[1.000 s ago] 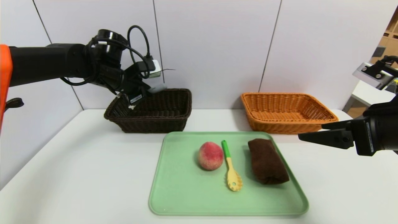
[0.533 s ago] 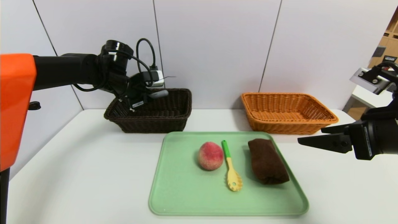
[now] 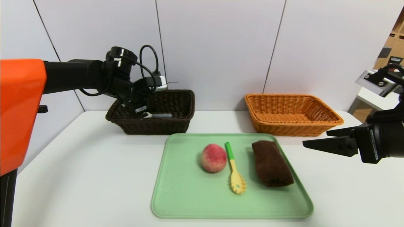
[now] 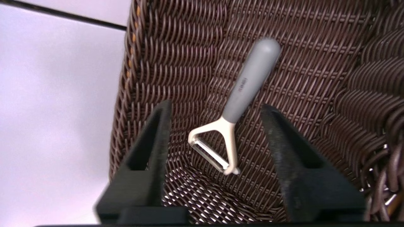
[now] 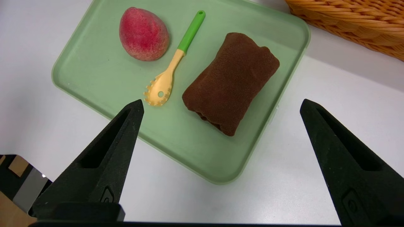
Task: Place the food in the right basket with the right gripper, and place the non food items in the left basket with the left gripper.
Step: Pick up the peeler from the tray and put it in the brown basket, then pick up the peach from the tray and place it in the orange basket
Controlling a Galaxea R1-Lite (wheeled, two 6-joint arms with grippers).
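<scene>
We judge the peeler (image 4: pixel 244 94) dropped off: left gripper (image 4: pixel 216 105) parted above it, right gripper (image 5: pixel 222 101) wide beside the tray (image 3: pixel 186 195); next, lift clear.

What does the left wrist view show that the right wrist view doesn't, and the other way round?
Only the left wrist view: the peeler in the dark basket, below the open left gripper.
Only the right wrist view: peach, pasta spoon and brown cloth on the green tray, plus the orange basket.
Both: open gripper fingers holding nothing.
</scene>
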